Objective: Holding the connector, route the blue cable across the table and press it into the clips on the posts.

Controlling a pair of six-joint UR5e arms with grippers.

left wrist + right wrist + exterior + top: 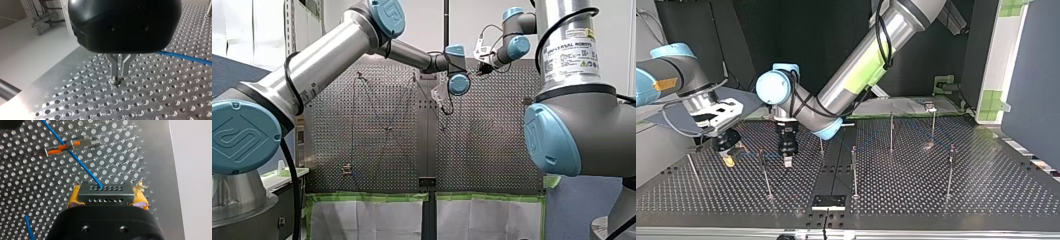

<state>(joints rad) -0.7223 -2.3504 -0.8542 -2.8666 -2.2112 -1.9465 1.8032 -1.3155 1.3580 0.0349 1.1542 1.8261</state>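
My right gripper (108, 186) is shut on the grey connector (105, 193), gripped between its yellow pads (75, 197). The blue cable (75, 160) leaves the connector and runs ahead across the perforated table, passing a clip with orange levers (70, 146). In the top view this gripper (727, 159) hangs low at the left. My left gripper (119, 76) points straight down just above the table, its metal fingers (113, 66) a narrow gap apart with nothing held. The blue cable (185, 57) lies beside it. In the top view my left gripper (787, 161) stands between two thin posts (765, 172).
Several more thin posts (854, 170) (951, 170) stand across the table. A black plate (828, 201) sits at the top view's near edge. The table's edge (172, 170) runs close beside my right gripper. A dark rod (7, 91) crosses a corner of the left wrist view.
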